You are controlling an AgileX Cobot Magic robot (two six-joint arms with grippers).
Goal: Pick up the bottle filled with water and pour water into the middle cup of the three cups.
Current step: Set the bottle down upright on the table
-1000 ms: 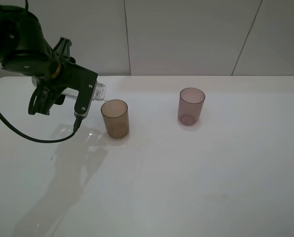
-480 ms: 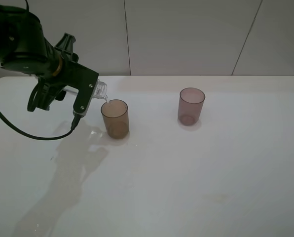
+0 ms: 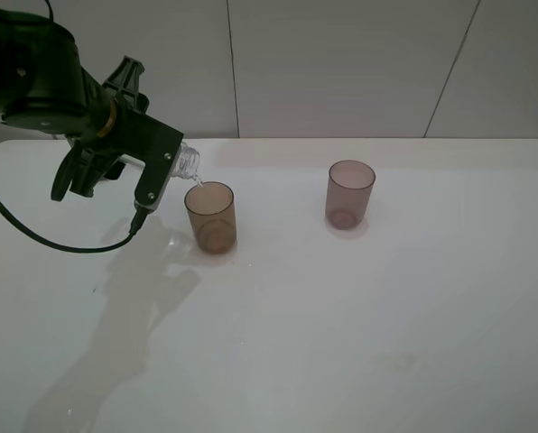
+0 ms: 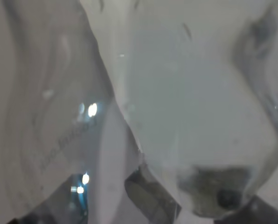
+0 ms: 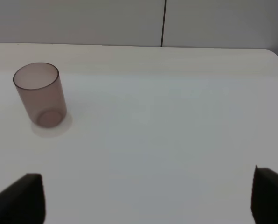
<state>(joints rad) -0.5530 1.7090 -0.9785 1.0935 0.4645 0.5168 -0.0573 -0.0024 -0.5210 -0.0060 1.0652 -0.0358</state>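
My left gripper [image 3: 163,169] is shut on the clear bottle [image 3: 187,162] and holds it tipped nearly level, neck just above the left rim of the amber-brown cup [image 3: 211,217]. A thin stream of water runs from the neck into that cup. In the left wrist view the bottle [image 4: 176,116] fills the picture as blurred clear plastic. The mauve-purple cup [image 3: 349,194] stands to the right, also in the right wrist view [image 5: 40,95]. My right gripper [image 5: 143,198] is open and empty, its fingertips [image 5: 22,198] at the picture's corners.
The white table [image 3: 359,316] reaches back to a pale panelled wall. My left arm and its black cable [image 3: 43,242] hang over the table's left side. A faint wet sheen lies on the table left of the amber cup.
My left gripper has lifted slightly and turned the bottle further, so its neck has moved a little right and up over the amber cup's rim. The cups have not moved.
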